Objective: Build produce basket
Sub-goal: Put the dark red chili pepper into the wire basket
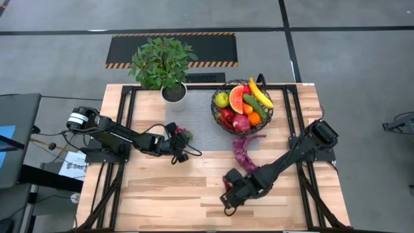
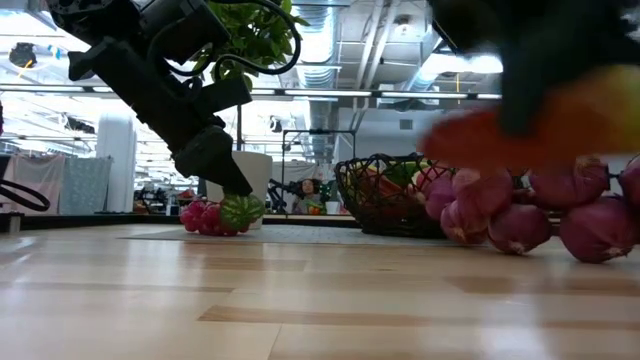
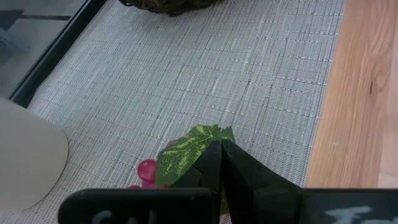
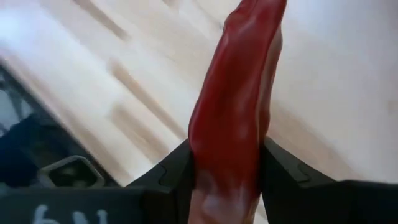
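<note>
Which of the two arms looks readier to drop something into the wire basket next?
Probably the right. The left gripper is shut on a red berry cluster with a leaf on the grey mat, beside the basket. The right gripper holds a red chilli farther away, but already lifted and moving.

Even, bright overhead light; ceiling lamps point(image 2: 470, 62) glare at upper right of the low view, where the near right gripper blurs badly.
</note>
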Controlling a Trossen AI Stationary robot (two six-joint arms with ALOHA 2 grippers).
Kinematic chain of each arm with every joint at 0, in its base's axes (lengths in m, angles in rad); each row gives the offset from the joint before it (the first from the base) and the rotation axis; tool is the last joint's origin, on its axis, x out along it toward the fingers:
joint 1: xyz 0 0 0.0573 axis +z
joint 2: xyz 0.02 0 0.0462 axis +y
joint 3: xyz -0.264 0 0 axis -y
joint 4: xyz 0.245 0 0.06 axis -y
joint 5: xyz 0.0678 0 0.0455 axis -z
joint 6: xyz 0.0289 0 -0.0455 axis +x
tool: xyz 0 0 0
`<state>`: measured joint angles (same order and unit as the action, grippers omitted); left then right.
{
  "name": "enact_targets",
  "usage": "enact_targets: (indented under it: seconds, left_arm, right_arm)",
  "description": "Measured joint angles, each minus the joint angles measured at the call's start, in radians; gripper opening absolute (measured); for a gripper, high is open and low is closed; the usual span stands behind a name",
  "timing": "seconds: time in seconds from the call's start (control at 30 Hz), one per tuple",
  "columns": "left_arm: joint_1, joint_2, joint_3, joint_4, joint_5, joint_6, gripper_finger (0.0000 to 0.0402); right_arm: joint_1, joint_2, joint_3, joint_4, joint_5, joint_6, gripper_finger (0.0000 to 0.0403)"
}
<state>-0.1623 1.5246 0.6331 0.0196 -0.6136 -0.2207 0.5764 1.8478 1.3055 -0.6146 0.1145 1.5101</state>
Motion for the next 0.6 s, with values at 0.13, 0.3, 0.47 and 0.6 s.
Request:
enact_targets:
  seconds: [0.13, 0.3, 0.47, 0.6]
  left_arm:
    - [0.0, 0.0, 0.0, 0.0, 0.0, 0.0, 0.0]
    - [0.0, 0.0, 0.0, 0.0, -0.001, 0.0, 0.0]
    - [0.0, 0.0, 0.0, 0.0, -0.001, 0.0, 0.0]
    - [0.0, 0.0, 0.0, -0.001, 0.0, 0.0, 0.0]
  right_arm:
    - [-0.039, -0.001, 0.133, -0.187, 0.079, -0.147, 0.0146]
    - [-0.125, -0.002, 0.303, -0.578, 0.237, -0.315, 0.0157]
    - [-0.267, -0.004, 0.425, -0.881, 0.395, -0.544, 0.0162]
    - [-0.409, -0.005, 0.439, -0.885, 0.41, -0.803, 0.016]
